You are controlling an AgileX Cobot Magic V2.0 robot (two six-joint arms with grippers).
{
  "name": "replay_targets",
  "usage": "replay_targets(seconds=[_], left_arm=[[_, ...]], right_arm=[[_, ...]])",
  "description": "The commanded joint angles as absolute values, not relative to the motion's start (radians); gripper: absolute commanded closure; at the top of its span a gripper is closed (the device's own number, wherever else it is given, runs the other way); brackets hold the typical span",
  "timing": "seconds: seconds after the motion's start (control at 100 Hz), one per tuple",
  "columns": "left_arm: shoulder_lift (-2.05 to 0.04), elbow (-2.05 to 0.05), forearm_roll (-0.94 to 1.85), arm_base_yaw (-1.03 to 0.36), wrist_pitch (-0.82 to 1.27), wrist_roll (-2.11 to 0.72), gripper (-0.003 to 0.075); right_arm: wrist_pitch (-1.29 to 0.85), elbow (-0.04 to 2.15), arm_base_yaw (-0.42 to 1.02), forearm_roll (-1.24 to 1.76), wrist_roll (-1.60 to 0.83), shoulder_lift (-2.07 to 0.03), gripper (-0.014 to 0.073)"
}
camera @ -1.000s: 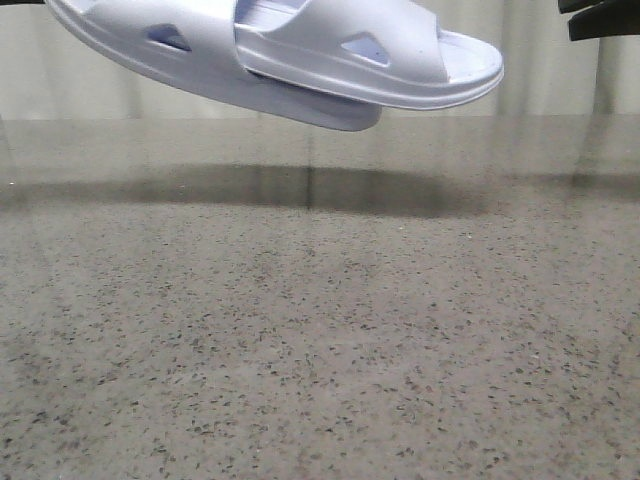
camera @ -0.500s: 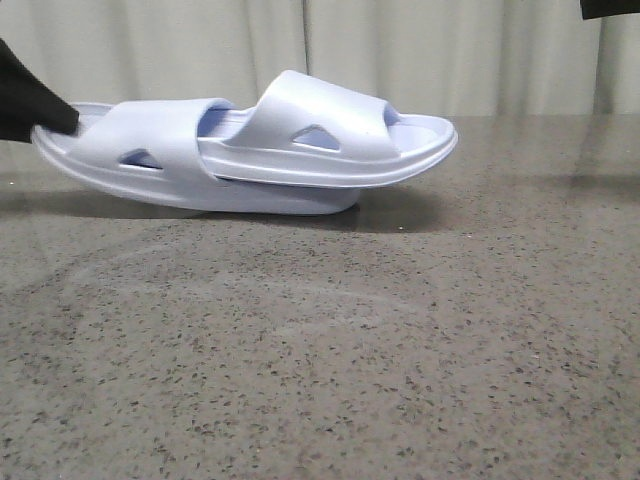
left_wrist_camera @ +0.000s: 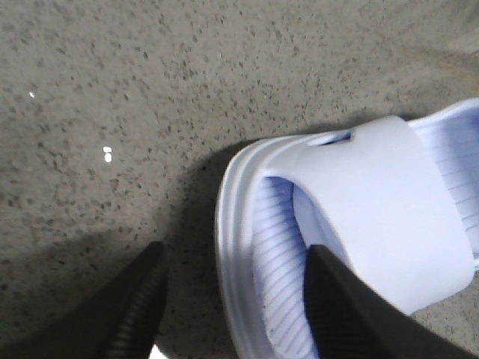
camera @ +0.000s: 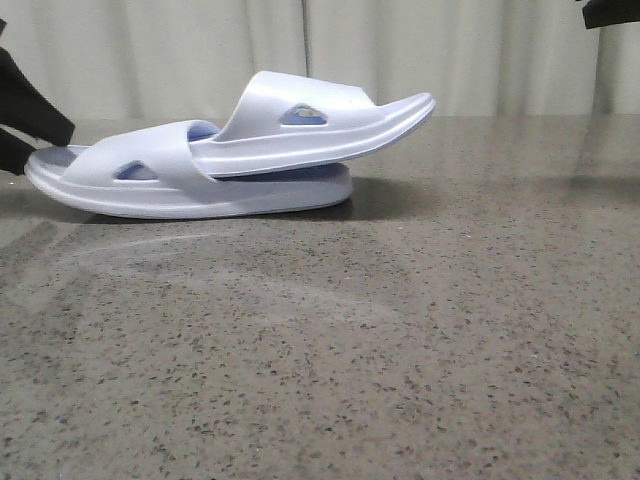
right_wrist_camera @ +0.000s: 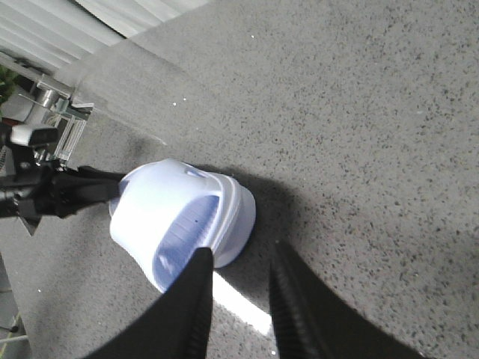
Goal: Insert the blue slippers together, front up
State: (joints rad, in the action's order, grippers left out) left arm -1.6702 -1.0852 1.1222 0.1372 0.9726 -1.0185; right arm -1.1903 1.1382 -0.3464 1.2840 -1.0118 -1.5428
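The two pale blue slippers lie nested on the table. The lower slipper (camera: pixel 150 190) sits flat, and the upper slipper (camera: pixel 300 125) is pushed under its strap with its front end sticking out to the right and tilted up. My left gripper (camera: pixel 22 125) is at the lower slipper's left end. In the left wrist view my left gripper (left_wrist_camera: pixel 233 254) is open and straddles that slipper's rim (left_wrist_camera: pixel 232 224), with a gap on each side. My right gripper (camera: pixel 610 12) is high at the top right; in the right wrist view it (right_wrist_camera: pixel 241 254) is open and empty above the table, away from the pair.
The speckled grey table (camera: pixel 400 340) extends in front of and to the right of the slippers. A pale curtain (camera: pixel 480 50) hangs behind the table's far edge. Metal fittings (right_wrist_camera: pixel 45 112) show past the table in the right wrist view.
The nested slippers have come down from the air onto the table and now lie flat. The left gripper came down with them at their left end. The right gripper stays high.
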Motion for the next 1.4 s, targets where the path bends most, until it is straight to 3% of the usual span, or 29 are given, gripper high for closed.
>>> replay_targets(seconds=[0.0, 0.15, 0.22, 0.29, 0.4, 0.72, 0.97, 1.13, 1.39], left_arm=[[-1.603, -1.142, 1.172, 0.169, 1.034, -1.025, 0.0289], [-1.507, -1.191, 1.203, 0.24, 1.139, -1.042, 0.0303], [-1.444, -1.199, 1.231, 0.255, 1.145, -1.057, 0.0347], [-1.371, -1.199, 1.257, 0.257, 1.114, -1.106, 0.0454], [-1.262, -1.199, 1.264, 0.229, 1.021, -1.163, 0.0708], [-1.037, -1.148, 1.105, -0.032, 0.571, -1.177, 0.0705], [-0.877, -0.887, 1.091, -0.152, 0.339, -1.175, 0.0705], [-0.749, -0.657, 1.276, -0.161, 0.235, -1.286, 0.0705], [-0.553, -0.349, 1.752, -0.161, 0.244, -1.702, 0.0705]], right_arm=[[-1.302, 1.17, -0.35, 1.321, -1.016, -1.491, 0.0449], [-1.297, 1.17, -0.35, 1.318, -1.016, -1.458, 0.0456], [-1.29, 1.17, -0.35, 1.318, -1.016, -1.435, 0.0501], [-1.283, 1.17, -0.35, 1.318, -1.016, -1.411, 0.0578], [-1.243, 1.16, -0.326, 1.318, -1.019, -1.362, 0.0696], [-0.799, 0.988, -0.106, 1.28, -1.055, -1.136, 0.0679], [-0.498, 0.75, 0.013, 1.193, -1.067, -0.896, 0.0679], [-0.418, 0.543, 0.017, 1.193, -1.103, -0.72, 0.0679], [-0.312, 0.236, 0.017, 1.308, -1.116, -0.454, 0.068]])
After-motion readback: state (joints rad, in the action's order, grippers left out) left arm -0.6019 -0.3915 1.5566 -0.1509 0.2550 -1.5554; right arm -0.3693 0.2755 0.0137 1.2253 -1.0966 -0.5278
